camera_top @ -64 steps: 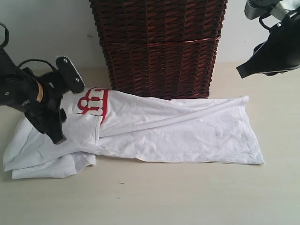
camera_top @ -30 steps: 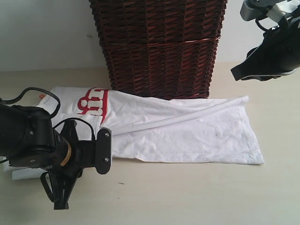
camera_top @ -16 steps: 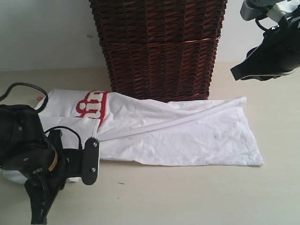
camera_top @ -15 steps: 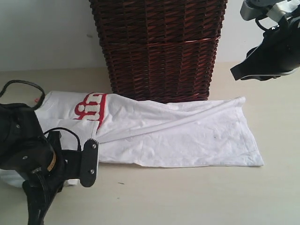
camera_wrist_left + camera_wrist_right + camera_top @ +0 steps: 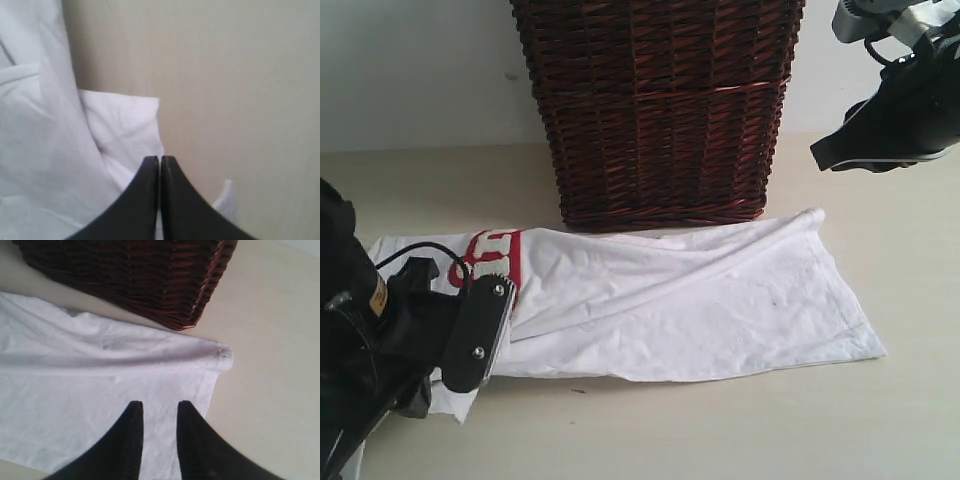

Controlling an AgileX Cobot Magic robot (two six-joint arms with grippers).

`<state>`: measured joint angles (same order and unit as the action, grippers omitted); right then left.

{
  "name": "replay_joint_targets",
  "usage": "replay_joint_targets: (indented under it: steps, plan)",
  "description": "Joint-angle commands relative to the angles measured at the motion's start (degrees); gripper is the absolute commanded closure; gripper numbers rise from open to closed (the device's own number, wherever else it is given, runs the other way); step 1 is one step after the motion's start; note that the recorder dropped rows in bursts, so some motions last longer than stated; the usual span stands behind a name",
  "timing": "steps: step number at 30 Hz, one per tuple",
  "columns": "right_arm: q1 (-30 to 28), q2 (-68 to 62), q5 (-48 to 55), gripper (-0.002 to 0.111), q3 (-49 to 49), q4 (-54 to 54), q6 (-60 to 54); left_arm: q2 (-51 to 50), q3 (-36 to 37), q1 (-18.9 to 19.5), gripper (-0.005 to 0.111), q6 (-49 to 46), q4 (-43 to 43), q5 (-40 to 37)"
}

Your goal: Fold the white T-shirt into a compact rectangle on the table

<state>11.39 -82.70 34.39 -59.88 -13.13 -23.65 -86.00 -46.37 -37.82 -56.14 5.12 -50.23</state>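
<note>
The left gripper (image 5: 160, 161) has its fingers pressed together. White cloth shows on both sides of them, so it pinches an edge of the shirt (image 5: 700, 300), low over the table (image 5: 740, 430). In the exterior view the left arm covers the left end of the shirt, and the red lettering (image 5: 495, 255) lies just beside it, partly hidden. From there the shirt stretches to the right as a long, wrinkled band, flat on the table in front of the basket (image 5: 660, 110), with one layer folded over another. Its far edge lies just beside the foot of the basket. The right gripper (image 5: 157, 412) has its fingers spread with nothing between them, and it hangs in the air above the right end of the shirt, well apart from the cloth
</note>
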Motion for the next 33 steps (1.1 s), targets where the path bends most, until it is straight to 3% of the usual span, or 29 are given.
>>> replay_joint_targets:
  steps: [1,5,8,12,16,19,23,28,33]
  plan:
    - [0.0,0.5,0.3,0.083,-0.4,-0.3,-0.5,2.1,-2.6,-0.1,0.107,-3.3,-8.1,-5.6]
    - [0.0,0.5,0.7,0.083,-0.4,-0.3,-0.5,2.3,-4.0,0.0,0.107,-5.4,-8.7,-11.5]
    - [0.0,0.5,0.7,0.083,-0.4,-0.4,-0.5,2.4,-5.1,1.2,0.107,-6.5,-5.4,-10.5]
    - [0.0,0.5,0.4,0.083,-0.4,-0.4,-0.5,2.4,-5.1,5.5,0.107,-5.8,4.1,5.5]
    - [0.0,0.5,-0.2,0.083,-0.4,-0.4,-0.6,1.3,-5.1,10.1,0.107,-5.8,3.8,22.0]
    - [0.0,0.5,-0.7,0.083,-0.4,-0.4,-0.6,-1.7,-5.1,12.2,0.105,-5.8,3.0,26.8]
    - [0.0,0.5,-0.9,0.083,-0.4,-0.3,-0.6,-8.1,-5.1,13.2,0.088,-5.8,3.2,27.7]
    - [0.0,0.5,-0.4,0.083,-0.4,-0.3,-0.6,-15.4,-5.1,13.2,0.059,-0.3,3.2,37.7]
    - [0.0,0.5,-0.4,0.083,-0.4,-0.3,-0.6,-20.5,-5.1,13.2,0.059,3.2,3.2,40.2]
